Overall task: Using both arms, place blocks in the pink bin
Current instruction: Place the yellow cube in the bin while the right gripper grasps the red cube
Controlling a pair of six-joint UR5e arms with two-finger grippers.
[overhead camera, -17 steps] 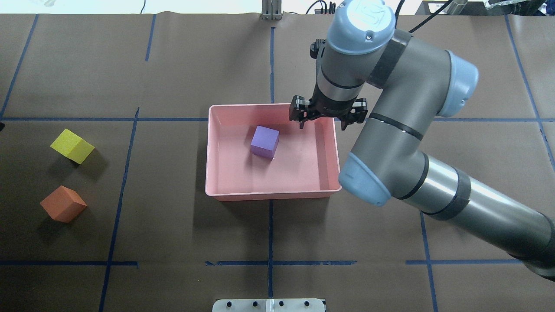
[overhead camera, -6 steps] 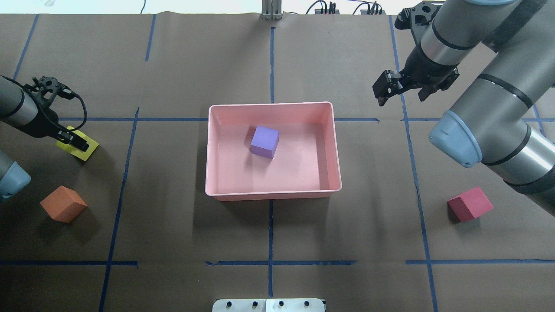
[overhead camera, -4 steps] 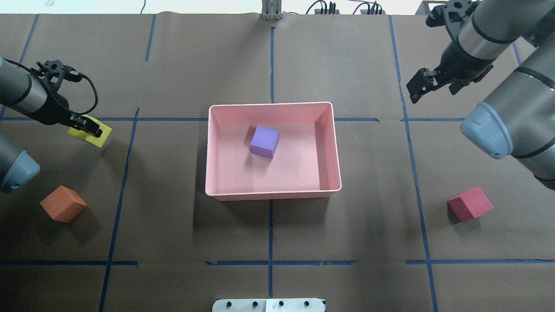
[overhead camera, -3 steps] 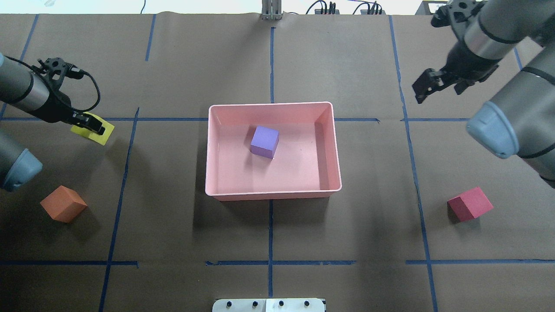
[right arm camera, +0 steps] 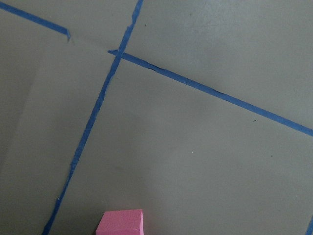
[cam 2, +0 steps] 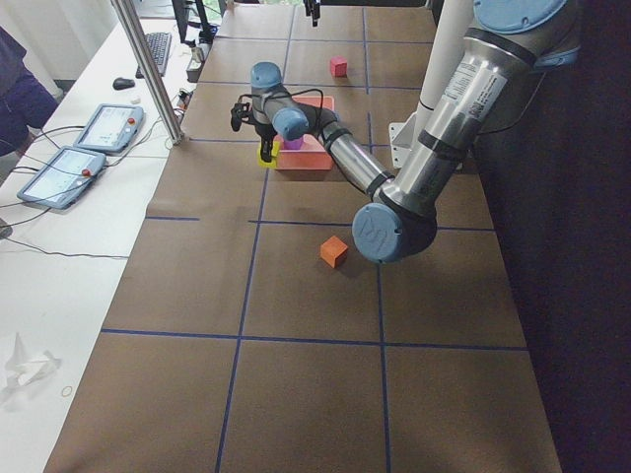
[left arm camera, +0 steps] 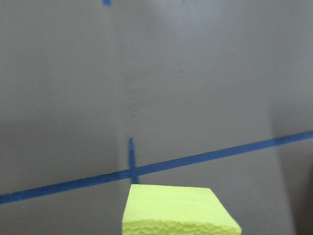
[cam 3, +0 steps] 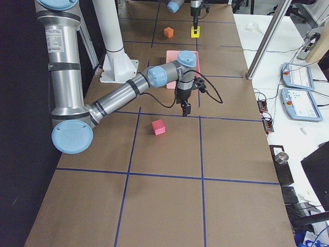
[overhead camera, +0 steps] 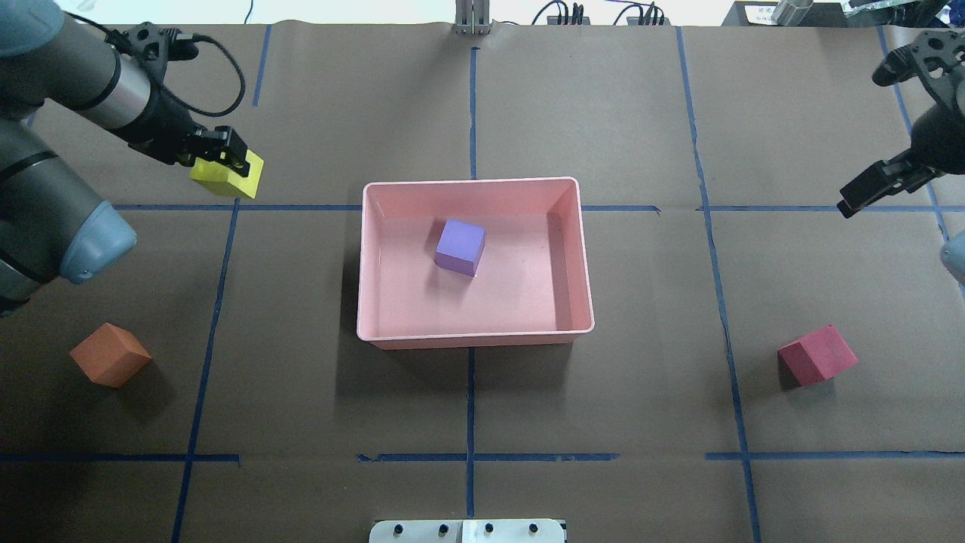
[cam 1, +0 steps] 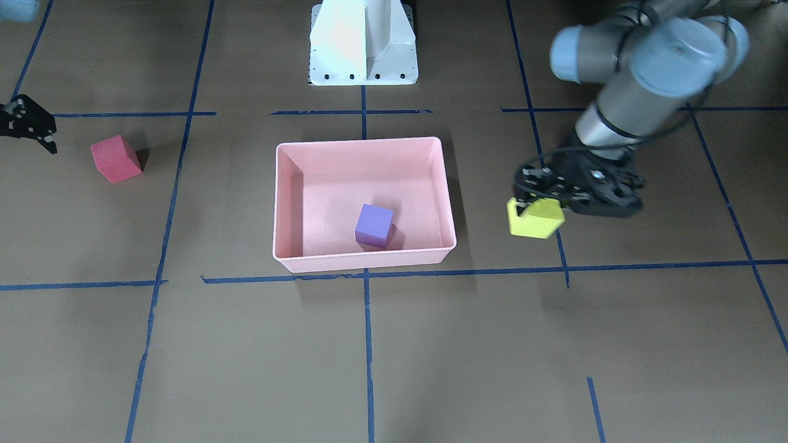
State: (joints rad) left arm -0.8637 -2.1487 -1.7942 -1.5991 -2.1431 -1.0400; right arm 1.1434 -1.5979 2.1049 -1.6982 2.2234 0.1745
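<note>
My left gripper [overhead camera: 220, 157] is shut on the yellow-green block [overhead camera: 226, 176] and holds it above the table, left of the pink bin [overhead camera: 475, 339] near its far corner; the block also shows in the front view [cam 1: 534, 220] and the left wrist view [left arm camera: 178, 210]. The purple block [overhead camera: 461, 246] lies in the bin. The orange block [overhead camera: 110, 354] sits at the near left. The red block [overhead camera: 818, 354] sits at the near right and shows in the right wrist view [right arm camera: 121, 223]. My right gripper [overhead camera: 874, 185] is open and empty, above the table beyond the red block.
The white pedestal [cam 1: 363, 43] stands at the robot's side of the table. Blue tape lines cross the brown table cover. A side table with tablets [cam 2: 89, 138] and a metal post [cam 2: 148, 69] lie beyond the table's far edge.
My left gripper closed on the yellow-green block, lifted it and carried it farther away and right, toward the bin. My right arm drew back from the bin to the right edge.
</note>
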